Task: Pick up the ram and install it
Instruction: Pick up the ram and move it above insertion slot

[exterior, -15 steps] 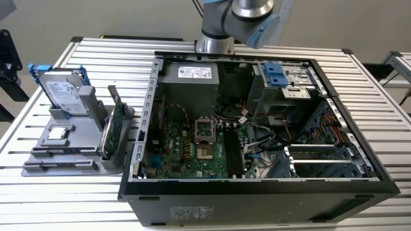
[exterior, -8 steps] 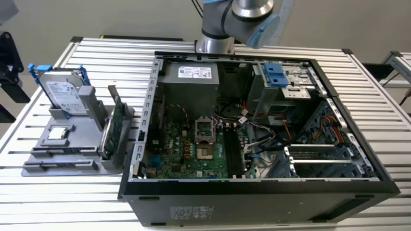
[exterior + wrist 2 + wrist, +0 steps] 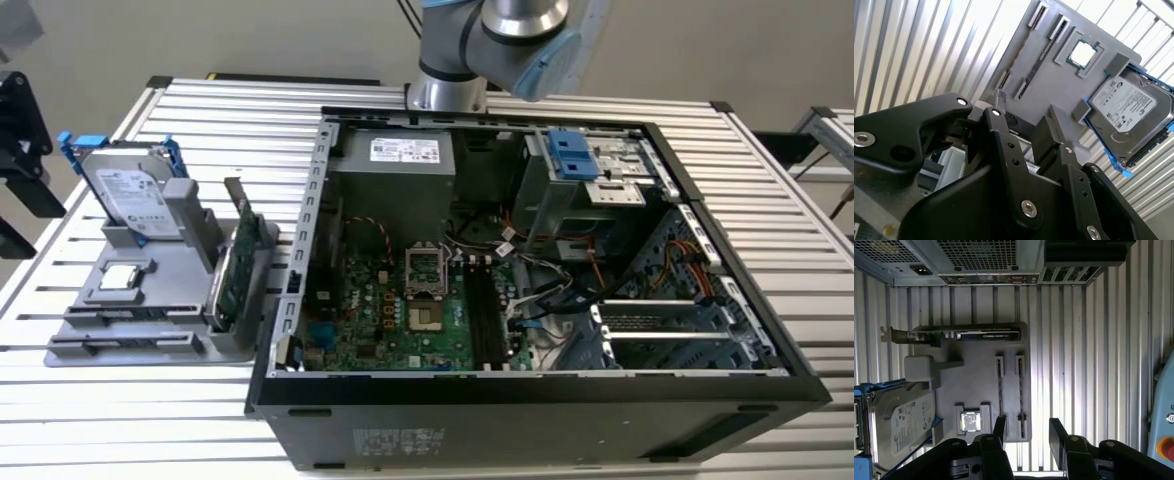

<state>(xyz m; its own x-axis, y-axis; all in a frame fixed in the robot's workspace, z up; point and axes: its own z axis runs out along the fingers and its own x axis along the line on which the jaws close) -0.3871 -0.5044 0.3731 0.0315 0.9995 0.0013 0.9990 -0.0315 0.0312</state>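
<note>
The claw [image 3: 1028, 432] is open wide and holds nothing. In the first wrist view its two black fingers [image 3: 1056, 431] stand well apart, with bare bench between them.

The ram [image 3: 999, 395] is not picked up yet. It stands on its thin edge in a slot of the gray holder [image 3: 949, 385], and the claw hangs over the holder's edge near the end of that slot, not touching the ram.

Just beside the ram a small square chip [image 3: 970, 421] lies in its own pocket. The silver hard drive [image 3: 901, 420] with blue rails leans on the holder past the chip. The big green card [image 3: 974, 335] stands on its edge at the far end of the holder.

In the exterior view the open computer case [image 3: 534, 400] sits in the middle of the bench [image 3: 174, 420]. The holder is at 9 o'clock from the case, just beside it. The robot arm [image 3: 461, 50] stands at 12 o'clock, behind the case.
</note>
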